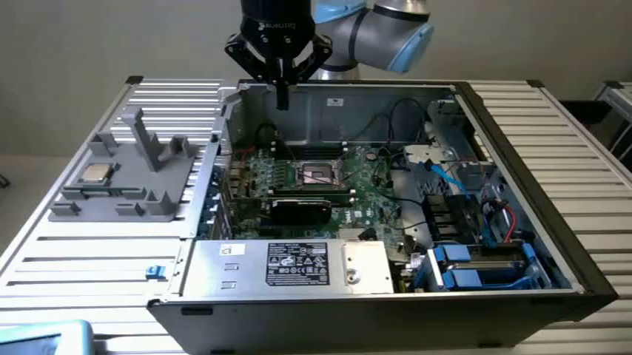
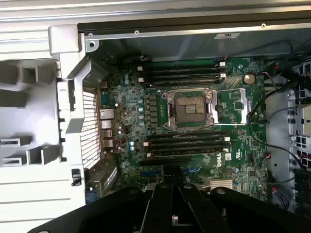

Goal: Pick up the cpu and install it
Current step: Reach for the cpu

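the open computer case (image 1: 326,318) sat on a slatted white table (image 1: 89,259), its sheet-metal walls rising on every side of the motherboard (image 1: 365,194). the gripper (image 1: 283,102) hung above the far wall of the case, toward the exterior view's left corner. its two fingers were pressed together with nothing between them, and there was free air all around it.

in the wrist view the gripper (image 2: 173,217) looked straight down on the board. there the empty cpu socket (image 2: 189,108) lay in its metal frame between two banks of memory slots (image 2: 187,143). the room above the socket was open. it was bounded by the power supply (image 1: 286,264) along the near wall and by cables and blue drive bays (image 1: 464,270) at the exterior view's right.

the cpu (image 1: 96,173) lay outside the case, at the exterior view's left, flat on the grey plastic fixture (image 1: 123,198) and well apart from the gripper. it was a small square chip with a dull silver top and a thin tan rim. the fixture's upright posts (image 1: 148,144) stood near it, on the case side.
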`<act>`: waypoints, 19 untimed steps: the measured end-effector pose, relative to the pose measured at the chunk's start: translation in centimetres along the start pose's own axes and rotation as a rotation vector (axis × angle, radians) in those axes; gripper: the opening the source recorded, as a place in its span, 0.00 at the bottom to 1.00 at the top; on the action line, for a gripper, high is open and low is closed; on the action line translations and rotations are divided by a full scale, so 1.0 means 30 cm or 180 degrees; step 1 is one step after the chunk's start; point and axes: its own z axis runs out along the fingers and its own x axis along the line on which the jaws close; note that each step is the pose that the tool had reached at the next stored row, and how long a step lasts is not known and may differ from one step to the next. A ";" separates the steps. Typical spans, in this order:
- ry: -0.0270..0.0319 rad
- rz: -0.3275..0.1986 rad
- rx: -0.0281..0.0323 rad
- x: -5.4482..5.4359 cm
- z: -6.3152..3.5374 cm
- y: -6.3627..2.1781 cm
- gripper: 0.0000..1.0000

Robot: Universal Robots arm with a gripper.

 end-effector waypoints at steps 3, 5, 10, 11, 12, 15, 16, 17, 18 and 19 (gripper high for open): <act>0.0000 0.0000 0.0000 0.000 0.000 0.000 0.11; 0.0000 0.0000 0.0000 0.000 0.000 0.000 0.11; 0.0000 0.0000 0.0000 0.000 0.000 0.000 0.11; 0.0000 0.0000 0.0000 0.000 0.000 0.000 0.11; 0.0000 0.0000 0.0000 0.000 0.000 0.000 0.11; 0.0000 0.0000 0.0000 0.000 0.000 0.000 0.11; 0.0000 0.0000 0.0000 0.000 0.000 0.000 0.11; 0.0000 0.0000 0.0000 0.001 0.000 0.000 0.11; 0.0000 0.0000 0.0000 0.003 0.000 0.000 0.11; 0.0000 0.0000 0.0000 0.006 0.000 -0.001 0.11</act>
